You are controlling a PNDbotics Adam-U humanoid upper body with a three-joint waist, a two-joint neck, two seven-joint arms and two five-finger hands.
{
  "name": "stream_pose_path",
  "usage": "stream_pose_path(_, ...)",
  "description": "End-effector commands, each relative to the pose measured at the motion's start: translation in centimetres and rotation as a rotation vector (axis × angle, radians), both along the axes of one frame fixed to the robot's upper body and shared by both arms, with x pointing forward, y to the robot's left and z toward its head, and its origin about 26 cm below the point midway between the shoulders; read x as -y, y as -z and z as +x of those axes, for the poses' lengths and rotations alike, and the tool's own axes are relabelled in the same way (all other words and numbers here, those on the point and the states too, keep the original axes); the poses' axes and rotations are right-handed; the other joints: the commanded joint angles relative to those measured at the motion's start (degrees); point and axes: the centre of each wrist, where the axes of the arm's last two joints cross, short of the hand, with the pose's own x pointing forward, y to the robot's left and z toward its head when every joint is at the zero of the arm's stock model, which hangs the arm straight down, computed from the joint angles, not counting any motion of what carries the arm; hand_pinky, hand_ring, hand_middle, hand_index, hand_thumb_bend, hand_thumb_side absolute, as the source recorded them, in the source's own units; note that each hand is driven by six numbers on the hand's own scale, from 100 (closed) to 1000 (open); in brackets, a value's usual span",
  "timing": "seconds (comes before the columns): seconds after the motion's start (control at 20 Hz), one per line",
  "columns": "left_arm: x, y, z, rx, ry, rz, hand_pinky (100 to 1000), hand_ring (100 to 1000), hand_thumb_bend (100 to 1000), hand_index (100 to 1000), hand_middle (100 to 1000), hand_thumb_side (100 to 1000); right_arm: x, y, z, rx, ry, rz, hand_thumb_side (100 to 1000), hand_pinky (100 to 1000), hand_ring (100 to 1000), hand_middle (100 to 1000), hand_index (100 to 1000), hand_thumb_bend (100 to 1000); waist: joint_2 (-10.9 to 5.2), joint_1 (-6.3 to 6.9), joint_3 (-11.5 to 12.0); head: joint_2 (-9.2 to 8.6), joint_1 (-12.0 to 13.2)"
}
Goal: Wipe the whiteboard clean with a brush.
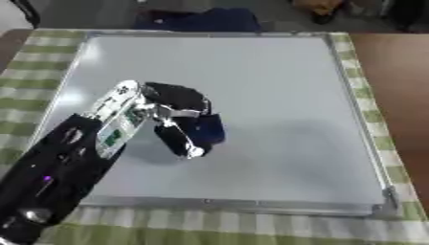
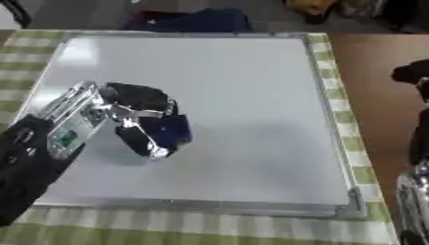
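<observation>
A white whiteboard (image 1: 268,95) with a silver frame lies flat on the table, and I see no marks on its surface. My left hand (image 1: 177,115) reaches in from the lower left and sits over the board's left-centre. Its fingers curl round a dark blue brush (image 1: 209,130) that is just above the board. Part of my right arm (image 2: 415,143) shows at the right edge of the right eye view, off the board; its hand is hidden.
A green and white checked cloth (image 1: 251,229) covers the table under the board. Bare brown tabletop (image 1: 402,86) lies to the right. A dark blue object (image 1: 197,20) sits beyond the board's far edge.
</observation>
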Motion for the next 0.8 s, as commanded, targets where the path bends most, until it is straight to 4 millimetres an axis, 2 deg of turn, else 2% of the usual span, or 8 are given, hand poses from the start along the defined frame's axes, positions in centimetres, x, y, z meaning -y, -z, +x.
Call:
stream_pose_path(0.05, 0.1, -1.1, -0.5, 0.015, 0.125, 0.11, 334, 458, 100, 100, 224, 508, 0.0, -0.9, -0.2, 0.028, -0.005, -0.016, 914, 586, 558, 408, 537, 100, -1.24, -0.07, -0.2, -0.43, 0.2)
stream_pose_path(0.25, -0.1, -0.7, -0.5, -0.031, 0.149, 0.144, 334, 457, 100, 100, 223, 547, 0.0, -0.9, -0.2, 0.029, -0.005, -0.016, 914, 586, 558, 408, 537, 100, -1.24, -0.11, -0.2, -0.44, 0.2)
stream_pose_path(0.55, -0.8, 1.0, 0.3, -0.103, 0.173, 0.166, 338, 458, 100, 100, 225, 616, 0.0, -0.9, -0.2, 0.03, -0.004, -0.017, 914, 586, 558, 407, 537, 100, -1.15, -0.12, -0.3, -0.41, 0.2)
stream_pose_path(0.8, -1.7, 2.2, 1.1, -0.124, 0.184, 0.19, 341, 460, 100, 100, 233, 635, 0.0, -0.9, -0.2, 0.029, -0.002, -0.016, 914, 586, 558, 407, 537, 100, -1.07, -0.12, -0.3, -0.42, 0.1)
